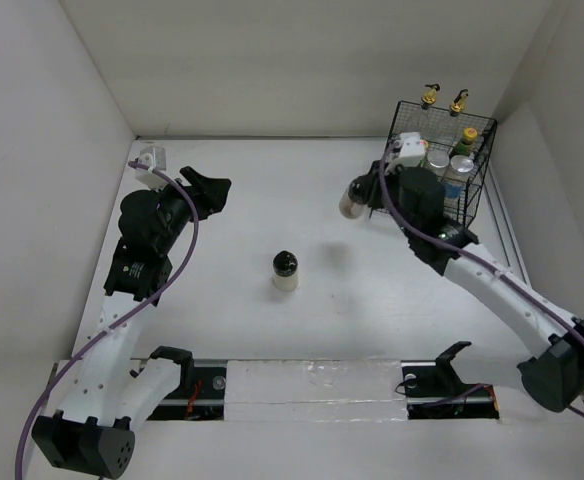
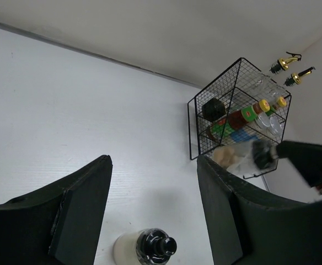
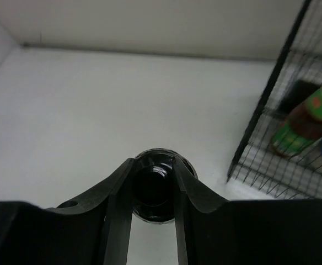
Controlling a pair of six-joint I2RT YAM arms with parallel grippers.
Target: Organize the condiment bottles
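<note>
Your right end effector (image 3: 154, 164) is clenched on the black cap of a cream-bodied held jar (image 2: 231, 157). It carries the jar tilted, off the bench (image 1: 272, 180), just beside the front-left face of the black wire basket (image 2: 200, 138). That basket stands in the far right corner, close to the white walls (image 1: 72, 120) that enclose the bench on the left, back and right. Its mesh lies between the held jar and the bottles inside.

Your left end effector (image 1: 212, 193) is released, its jaws wide with nothing between them. It hovers over the left part of the bench, well apart from the basket and from every bottle.

A standing jar (image 1: 285, 270), black-capped and cream-bodied, is upright alone mid-bench, between the two arms.

Inside the basket you can count:
- two gold-spouted glass bottles (image 1: 430, 97) at the far side
- two yellow-capped sauce bottles (image 2: 264, 105) with red and green labels
- two white-capped shakers (image 1: 438, 158)
- one dark jar (image 2: 212, 109) low in the left corner, too small to make out clearly

With the held jar and the standing jar, that makes nine
</note>
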